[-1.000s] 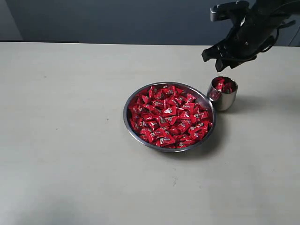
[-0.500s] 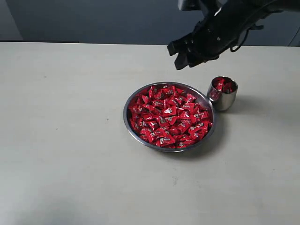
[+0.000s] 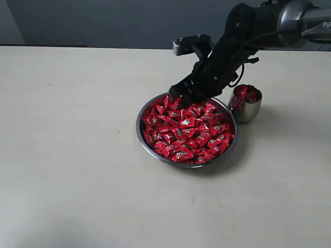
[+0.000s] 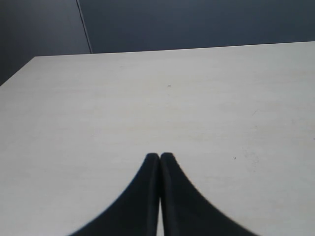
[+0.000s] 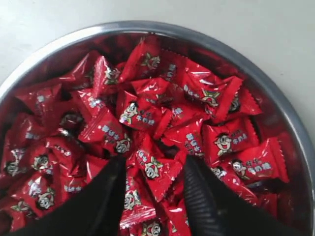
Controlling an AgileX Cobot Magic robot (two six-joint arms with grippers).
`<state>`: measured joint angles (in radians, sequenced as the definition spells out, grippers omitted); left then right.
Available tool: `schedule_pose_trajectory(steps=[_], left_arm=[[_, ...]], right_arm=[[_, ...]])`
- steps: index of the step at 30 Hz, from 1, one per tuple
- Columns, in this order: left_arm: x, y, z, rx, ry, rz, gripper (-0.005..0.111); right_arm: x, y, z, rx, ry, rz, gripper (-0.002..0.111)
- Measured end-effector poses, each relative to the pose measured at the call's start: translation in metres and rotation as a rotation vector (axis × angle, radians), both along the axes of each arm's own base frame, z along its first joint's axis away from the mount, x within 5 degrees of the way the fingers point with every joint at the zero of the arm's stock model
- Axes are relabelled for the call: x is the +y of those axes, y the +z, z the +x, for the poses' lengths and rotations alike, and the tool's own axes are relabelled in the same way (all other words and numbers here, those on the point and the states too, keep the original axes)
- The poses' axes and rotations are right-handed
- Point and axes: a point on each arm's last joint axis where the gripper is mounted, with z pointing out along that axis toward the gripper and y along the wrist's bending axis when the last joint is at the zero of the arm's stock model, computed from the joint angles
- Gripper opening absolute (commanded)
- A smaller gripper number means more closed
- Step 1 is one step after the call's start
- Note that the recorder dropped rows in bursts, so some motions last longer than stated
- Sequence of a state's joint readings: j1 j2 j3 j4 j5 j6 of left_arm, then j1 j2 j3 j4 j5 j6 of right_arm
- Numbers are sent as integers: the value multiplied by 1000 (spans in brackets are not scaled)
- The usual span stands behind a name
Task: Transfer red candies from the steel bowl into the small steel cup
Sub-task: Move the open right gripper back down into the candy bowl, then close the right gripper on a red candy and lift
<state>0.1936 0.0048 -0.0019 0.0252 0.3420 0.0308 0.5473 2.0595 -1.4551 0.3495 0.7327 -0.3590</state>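
Note:
The wide steel bowl (image 3: 142, 135) sits mid-table, heaped with red candies (image 3: 187, 129). To its right, touching its rim, stands the small steel cup (image 3: 248, 109) with a few red candies (image 3: 248, 94) inside. My right gripper (image 3: 182, 96) hangs open low over the bowl's far edge. In the right wrist view its two black fingers (image 5: 98, 196) straddle one red candy (image 5: 160, 169) on top of the pile, and the bowl's rim (image 5: 275, 93) curves around. My left gripper (image 4: 159, 157) is shut on nothing above bare table, out of the exterior view.
Pale table (image 3: 77, 155) spreads on all sides of the bowl and cup, with a dark wall behind. The right arm (image 3: 258, 26) reaches in from the upper right, passing above the cup.
My right gripper has swung left from above the cup and dropped down to the far side of the bowl, staying open. Bowl and cup have not moved.

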Motion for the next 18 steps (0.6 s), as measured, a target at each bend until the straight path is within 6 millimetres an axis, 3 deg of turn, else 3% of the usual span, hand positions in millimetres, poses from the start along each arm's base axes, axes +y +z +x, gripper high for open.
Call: schedule_pose_trajectory(steps=[6, 18], left_arm=[[0, 0, 0, 0, 0, 0, 0], [0, 0, 0, 0, 0, 0, 0]], right_arm=[[1, -22, 2, 39, 1, -29, 38], [1, -41, 3, 66, 1, -52, 38]])
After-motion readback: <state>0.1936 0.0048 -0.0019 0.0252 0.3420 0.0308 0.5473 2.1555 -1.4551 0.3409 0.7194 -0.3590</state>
